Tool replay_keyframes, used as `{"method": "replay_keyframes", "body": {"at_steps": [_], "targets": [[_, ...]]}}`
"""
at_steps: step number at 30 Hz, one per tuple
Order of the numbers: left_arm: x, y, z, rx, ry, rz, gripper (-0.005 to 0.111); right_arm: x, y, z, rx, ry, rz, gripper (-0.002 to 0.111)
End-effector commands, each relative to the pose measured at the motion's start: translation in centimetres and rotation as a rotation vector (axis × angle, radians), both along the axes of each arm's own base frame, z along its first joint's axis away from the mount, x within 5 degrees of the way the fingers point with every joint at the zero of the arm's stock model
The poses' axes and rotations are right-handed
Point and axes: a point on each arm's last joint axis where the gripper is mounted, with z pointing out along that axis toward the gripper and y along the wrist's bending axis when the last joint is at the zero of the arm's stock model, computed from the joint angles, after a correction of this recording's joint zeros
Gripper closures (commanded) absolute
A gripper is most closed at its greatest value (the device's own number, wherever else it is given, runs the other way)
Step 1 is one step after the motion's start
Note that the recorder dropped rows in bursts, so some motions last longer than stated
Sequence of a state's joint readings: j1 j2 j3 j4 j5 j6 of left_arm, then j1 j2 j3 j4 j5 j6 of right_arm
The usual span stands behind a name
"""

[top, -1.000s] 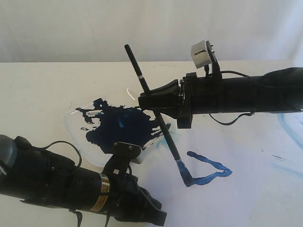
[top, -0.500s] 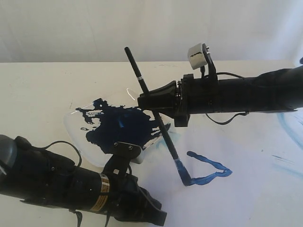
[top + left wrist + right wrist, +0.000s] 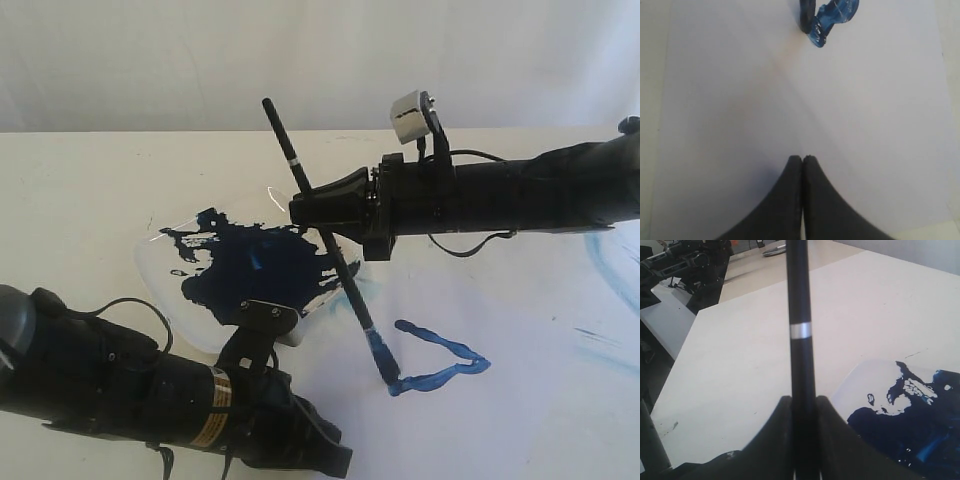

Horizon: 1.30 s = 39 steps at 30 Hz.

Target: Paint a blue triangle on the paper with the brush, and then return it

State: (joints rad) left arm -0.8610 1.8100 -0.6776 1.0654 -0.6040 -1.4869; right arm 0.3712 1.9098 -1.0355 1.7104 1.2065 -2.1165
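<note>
Below the right claw (image 3: 308, 214), which is clamped on the handle of the brush (image 3: 350, 285), the tilted bristles are pressed to the paper (image 3: 520, 420) at a corner of the blue triangle (image 3: 440, 360), apparently so its open side can be closed. The left claw (image 3: 802, 167) is closed and empty.

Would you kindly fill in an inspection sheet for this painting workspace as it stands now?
Surface: cream table with the paper lying flat on it.
Job's things: brush tilted, bristles touching the paper at the blue triangle; its outline is not yet closed.
Clutter: clear dish holding a dark paint puddle; pale blue smear at the exterior view's right edge.
Claws: right claw shut on the brush handle; left claw shut and empty, paper beneath it.
Cables: black cables looped on both arms.
Surroundings: white backdrop; dark equipment beyond the table.
</note>
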Motion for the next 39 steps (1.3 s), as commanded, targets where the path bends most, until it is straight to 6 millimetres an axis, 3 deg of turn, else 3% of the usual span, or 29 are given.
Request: {"method": "replay_keyframes", "body": {"at_steps": [1,23,39], "targets": [[-0.11,0.91,-0.91,0.093,-0.012,0.009,0.107,0.06,-0.10,0.21,0.013,-0.016,0.007,0.108],[-0.11,0.91,-0.91,0.093,-0.012,0.009,0.107,0.78,0.03,0.58,-0.010,-0.050,-0.019,0.108],[-0.11,0.91,-0.91,0.093,-0.012,0.009,0.107,0.15,-0.01,0.63,-0.017,-0.010,0.040,0.108]]}}
